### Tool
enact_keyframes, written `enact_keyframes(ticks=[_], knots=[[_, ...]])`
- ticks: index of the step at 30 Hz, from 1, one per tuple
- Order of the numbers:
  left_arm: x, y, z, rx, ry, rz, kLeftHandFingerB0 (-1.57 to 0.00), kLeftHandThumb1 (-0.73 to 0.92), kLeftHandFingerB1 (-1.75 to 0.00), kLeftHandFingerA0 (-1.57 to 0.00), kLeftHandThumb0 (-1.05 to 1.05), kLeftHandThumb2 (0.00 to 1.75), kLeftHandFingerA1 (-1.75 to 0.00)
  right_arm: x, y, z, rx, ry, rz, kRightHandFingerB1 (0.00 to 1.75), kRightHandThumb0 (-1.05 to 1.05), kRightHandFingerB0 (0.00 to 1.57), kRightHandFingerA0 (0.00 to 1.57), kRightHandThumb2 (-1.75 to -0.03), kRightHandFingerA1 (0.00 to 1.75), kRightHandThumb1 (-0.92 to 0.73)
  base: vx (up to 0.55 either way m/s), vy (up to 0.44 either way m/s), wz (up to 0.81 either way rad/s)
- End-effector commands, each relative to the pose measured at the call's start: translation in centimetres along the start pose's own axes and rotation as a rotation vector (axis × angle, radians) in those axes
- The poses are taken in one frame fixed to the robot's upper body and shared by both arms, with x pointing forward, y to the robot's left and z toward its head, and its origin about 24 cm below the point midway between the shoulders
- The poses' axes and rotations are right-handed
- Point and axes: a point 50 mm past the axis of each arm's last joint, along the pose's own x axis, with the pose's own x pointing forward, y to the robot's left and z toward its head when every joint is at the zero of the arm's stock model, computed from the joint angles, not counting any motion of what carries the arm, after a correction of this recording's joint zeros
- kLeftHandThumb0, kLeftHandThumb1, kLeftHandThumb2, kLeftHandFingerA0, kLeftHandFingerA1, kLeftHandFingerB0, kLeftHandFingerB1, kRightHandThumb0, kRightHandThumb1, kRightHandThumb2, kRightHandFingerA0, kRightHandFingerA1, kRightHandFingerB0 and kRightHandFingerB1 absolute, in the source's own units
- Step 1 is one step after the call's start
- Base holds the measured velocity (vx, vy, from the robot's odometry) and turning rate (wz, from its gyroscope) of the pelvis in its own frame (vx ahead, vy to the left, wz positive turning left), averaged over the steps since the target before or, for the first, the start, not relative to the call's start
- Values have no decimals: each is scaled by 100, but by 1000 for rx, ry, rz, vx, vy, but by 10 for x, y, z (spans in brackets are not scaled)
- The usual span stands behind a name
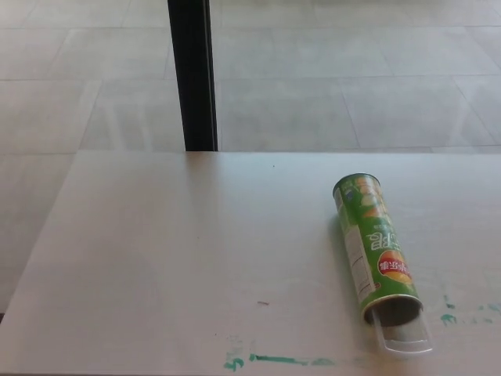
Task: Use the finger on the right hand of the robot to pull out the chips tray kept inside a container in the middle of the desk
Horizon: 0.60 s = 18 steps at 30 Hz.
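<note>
Head view: green container (376, 247) lying on desk (156, 258), clear chips tray (403, 333) protruding nearward (light, slippery, flimsy plastic likely). Hooking its lip looking best. Neither hand showing; fingers' state unknowable.

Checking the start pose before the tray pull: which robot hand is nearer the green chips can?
Neither can be called: no hand or arm shows in the head view. The green chips can lies on its side at the desk's right, clear tray poking from its near end.
</note>
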Motion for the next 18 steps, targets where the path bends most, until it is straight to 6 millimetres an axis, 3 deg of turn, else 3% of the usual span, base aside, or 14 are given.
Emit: enact_keyframes(ticks=[1,4,5,7,8,9,10,11,12,16,17,18], knots=[[-1,10,2,-75,-32,3,-39,77,-66,-39,-74,63,-83,-2,-27,4,44,7,-92,35,-44,43,59,-61,59,-69,0,0,0],[-1,13,3,-91,-29,16,-43,77,-64,-44,-75,63,-83,-3,-42,14,117,-29,-192,37,-43,48,64,-60,61,-67,0,0,0],[-3,13,3,-98,-33,16,-44,76,-74,-41,-74,63,-82,-4,-58,33,233,-98,-290,49,-48,37,63,-85,66,-55,0,0,0],[-4,13,3,-100,-34,16,-44,76,-74,-41,-74,63,-82,-4,-63,40,280,-124,-325,49,-48,37,63,-85,66,-55,0,0,0],[-4,13,2,-83,-39,8,-45,77,-73,-40,-74,63,-82,-7,-73,59,218,-204,-382,35,-43,43,70,-60,58,-65,0,0,0],[-4,13,1,-94,-36,11,-47,76,-74,-41,-74,64,-82,-8,-77,68,200,-235,-408,47,-49,37,70,-82,66,-54,0,0,0],[-3,13,1,-100,-33,11,-44,56,-70,-45,-76,92,-78,-10,-81,76,190,-266,-408,34,-42,40,71,-60,58,-65,0,0,0],[-3,13,1,-101,-32,10,-44,56,-70,-45,-76,92,-78,-11,-84,82,181,-299,-395,34,-42,40,71,-60,58,-65,0,0,0],[-2,13,4,-90,-45,2,-46,76,-70,-40,-75,64,-81,-14,-86,102,212,-390,-429,47,-48,38,70,-80,66,-51,0,0,0],[-2,13,5,-87,-47,0,-45,75,-68,-39,-75,63,-82,-20,-87,126,168,-509,-451,47,-47,37,70,-80,67,-51,0,0,0],[-2,13,5,-89,-47,8,-44,76,-68,-42,-75,64,-83,-24,-86,141,169,-589,-439,47,-51,39,71,-80,64,-50,0,0,0],[-2,14,4,-92,-42,9,-45,77,-71,-42,-72,63,-81,-36,-75,174,153,-783,-384,36,-47,50,85,-59,56,-58,0,0,0]])
